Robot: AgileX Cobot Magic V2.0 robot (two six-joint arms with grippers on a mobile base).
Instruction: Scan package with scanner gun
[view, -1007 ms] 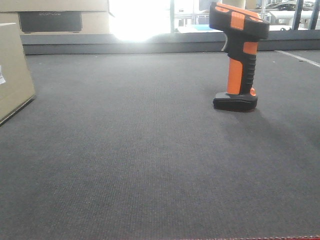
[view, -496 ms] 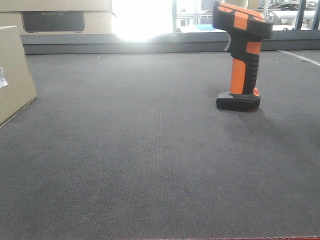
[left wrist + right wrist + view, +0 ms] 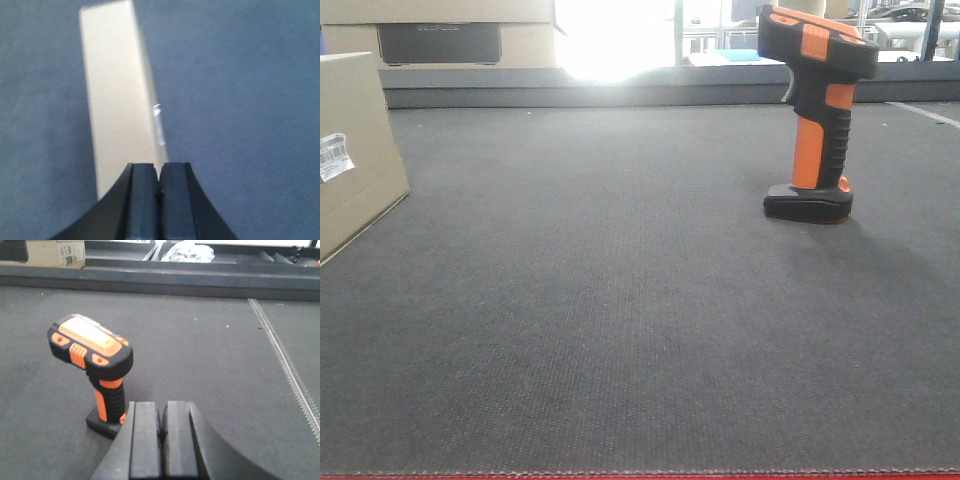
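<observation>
1 pale box behind package, apart.

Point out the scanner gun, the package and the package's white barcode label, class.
scanner gun (image 3: 808, 150): front-facing view, on its orange handle.
package (image 3: 117, 100): left wrist view, on its broad tan top face.
white barcode label (image 3: 334, 157): front-facing view, on the label's middle.

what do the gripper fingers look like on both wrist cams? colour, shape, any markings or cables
Left gripper: two matte black, flat rectangular fingers with curved black shoulders flaring outward below. Right gripper: same design, black blocky fingers on a flared black base. No markings, labels or cables visible in either view.
</observation>
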